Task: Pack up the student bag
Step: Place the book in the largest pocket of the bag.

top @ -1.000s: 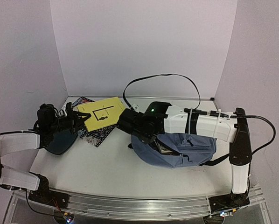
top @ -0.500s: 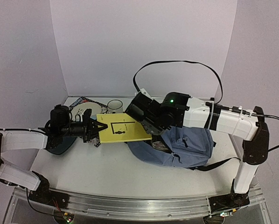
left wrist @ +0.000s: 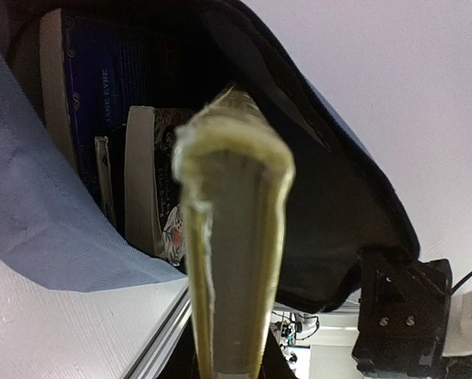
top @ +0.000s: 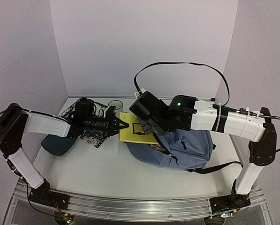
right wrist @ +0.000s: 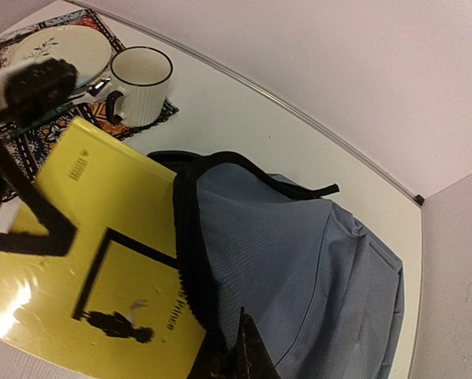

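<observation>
One yellow book (top: 133, 133), clamped in my left tool (top: 119, 125), pointed rightward into the student bag (top: 191, 150) my right tool (right wrist: 240, 355) pinched.

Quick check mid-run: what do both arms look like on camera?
Left arm and right arm: white tubular links, black joints and wrists. A black cable loops above the right arm, which shows a green light.

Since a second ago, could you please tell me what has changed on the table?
The left jaws, still shut on the yellow book, carried it rightward from over the patterned mat to the mouth of the student bag. The right jaws, gripping its rim, lifted it open. Mat and teal tray stayed put.
</observation>
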You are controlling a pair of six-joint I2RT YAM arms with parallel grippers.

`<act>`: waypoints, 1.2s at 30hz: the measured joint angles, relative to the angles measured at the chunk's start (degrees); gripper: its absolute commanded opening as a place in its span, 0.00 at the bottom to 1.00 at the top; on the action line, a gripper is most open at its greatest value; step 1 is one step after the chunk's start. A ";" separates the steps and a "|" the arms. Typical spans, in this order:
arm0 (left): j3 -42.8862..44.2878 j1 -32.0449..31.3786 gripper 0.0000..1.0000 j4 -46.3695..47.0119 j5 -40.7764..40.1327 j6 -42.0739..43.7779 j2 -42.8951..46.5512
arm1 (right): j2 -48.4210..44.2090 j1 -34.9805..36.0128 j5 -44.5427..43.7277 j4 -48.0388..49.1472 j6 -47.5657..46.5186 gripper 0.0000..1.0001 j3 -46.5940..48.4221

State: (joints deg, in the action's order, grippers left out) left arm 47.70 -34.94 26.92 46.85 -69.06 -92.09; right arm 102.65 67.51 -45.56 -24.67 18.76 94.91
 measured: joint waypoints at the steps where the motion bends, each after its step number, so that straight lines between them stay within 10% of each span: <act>1: 1.62 -0.87 0.00 -0.04 0.22 0.26 -2.01 | -0.02 0.00 0.61 0.57 -0.20 0.00 -0.11; 14: 18.16 -4.20 0.01 0.11 3.56 3.41 -19.17 | -0.02 0.00 7.45 5.42 -0.26 0.00 -1.75; 19: 21.05 -6.64 0.14 0.07 3.30 3.72 -23.47 | -0.02 0.00 8.83 6.47 0.26 0.00 -1.95; 27: 21.03 -8.98 0.63 1.22 2.29 6.64 -23.96 | -0.02 -0.07 8.68 7.30 0.39 0.06 -2.47; 36: 14.49 -6.78 0.78 -1.60 -0.28 13.33 -18.14 | -1.16 0.04 8.48 9.94 0.87 0.13 -6.03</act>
State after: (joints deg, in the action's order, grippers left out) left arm 62.19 -41.71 25.32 46.57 -55.72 -110.24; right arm 101.49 67.55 -37.08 -14.72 19.64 88.88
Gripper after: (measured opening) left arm 0.764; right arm 0.119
